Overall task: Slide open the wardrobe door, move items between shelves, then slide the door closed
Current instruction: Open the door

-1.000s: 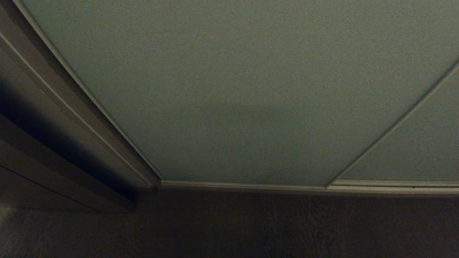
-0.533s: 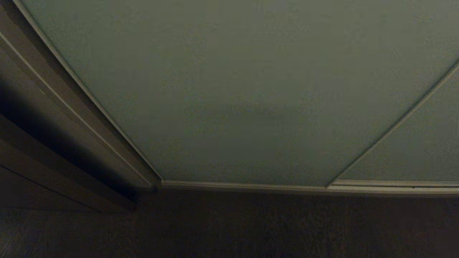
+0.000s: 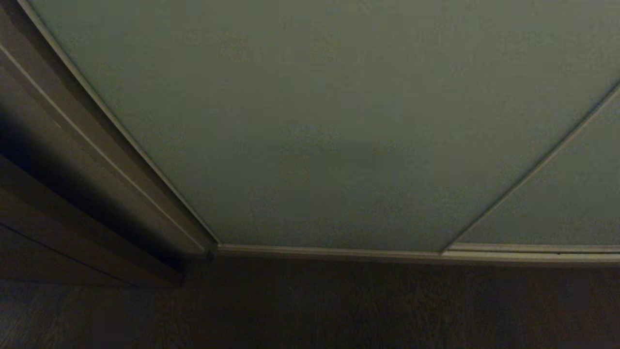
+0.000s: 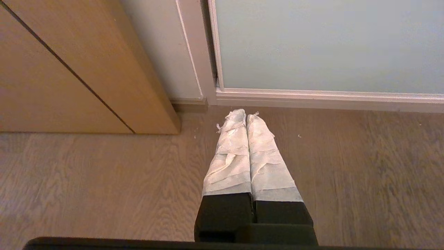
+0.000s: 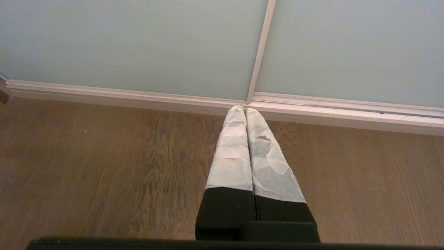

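The sliding wardrobe door is a pale grey-green panel with a thin light frame. It fills most of the head view and stands closed. It also shows in the left wrist view as the door and in the right wrist view as the door. My left gripper hangs shut and empty over the wooden floor, near the door's lower left corner. My right gripper is shut and empty too, pointing at the seam between the two door panels. The items and the shelves are hidden behind the door. Neither arm shows in the head view.
A second grey-green panel adjoins on the right, past a thin frame strip. A brown wooden cabinet side stands left of the wardrobe. The light bottom rail runs along the wood floor.
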Motion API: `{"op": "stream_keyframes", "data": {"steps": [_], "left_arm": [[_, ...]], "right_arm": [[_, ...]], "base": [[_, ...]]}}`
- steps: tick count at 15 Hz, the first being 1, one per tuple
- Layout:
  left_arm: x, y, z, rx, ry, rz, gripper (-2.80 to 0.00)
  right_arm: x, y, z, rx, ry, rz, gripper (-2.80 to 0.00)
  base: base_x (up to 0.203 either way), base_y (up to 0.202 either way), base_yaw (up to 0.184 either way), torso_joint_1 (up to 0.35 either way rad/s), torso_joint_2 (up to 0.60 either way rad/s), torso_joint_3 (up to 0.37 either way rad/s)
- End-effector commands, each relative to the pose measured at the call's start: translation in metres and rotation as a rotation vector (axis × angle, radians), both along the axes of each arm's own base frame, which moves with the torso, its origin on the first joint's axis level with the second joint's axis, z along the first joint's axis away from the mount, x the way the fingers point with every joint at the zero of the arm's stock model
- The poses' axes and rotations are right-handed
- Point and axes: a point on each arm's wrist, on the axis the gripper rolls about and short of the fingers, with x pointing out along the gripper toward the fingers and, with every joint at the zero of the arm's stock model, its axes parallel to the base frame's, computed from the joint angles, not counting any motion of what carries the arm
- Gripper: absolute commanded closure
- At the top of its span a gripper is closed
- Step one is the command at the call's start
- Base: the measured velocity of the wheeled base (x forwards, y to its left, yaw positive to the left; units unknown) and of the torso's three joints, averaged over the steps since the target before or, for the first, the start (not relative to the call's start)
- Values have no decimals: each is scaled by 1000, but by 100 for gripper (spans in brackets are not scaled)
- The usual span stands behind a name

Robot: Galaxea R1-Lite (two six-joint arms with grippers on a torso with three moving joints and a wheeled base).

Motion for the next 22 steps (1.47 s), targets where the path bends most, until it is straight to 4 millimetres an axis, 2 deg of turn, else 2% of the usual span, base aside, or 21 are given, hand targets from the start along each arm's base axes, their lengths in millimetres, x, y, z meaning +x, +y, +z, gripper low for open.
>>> {"op": "stream_keyframes", "data": {"steps": [1, 19, 20, 22], "left_arm": [[0, 0, 0, 0, 1, 0, 0], [0, 0, 1, 8, 7, 6, 0], [-3, 0, 8, 10, -13, 5, 0], [-13, 0, 36, 20, -82, 2, 0]], "right_arm": [[0, 0, 0, 0, 1, 0, 0], [0, 0, 0, 0, -1, 0, 0], [0, 0, 0, 0, 1, 0, 0], [0, 0, 0, 0, -1, 0, 0]], "base": [[0, 0, 0, 0, 0, 0], [0, 0, 0, 0, 0, 0], [0, 0, 0, 0, 0, 0], [0, 0, 0, 0, 0, 0]]}}
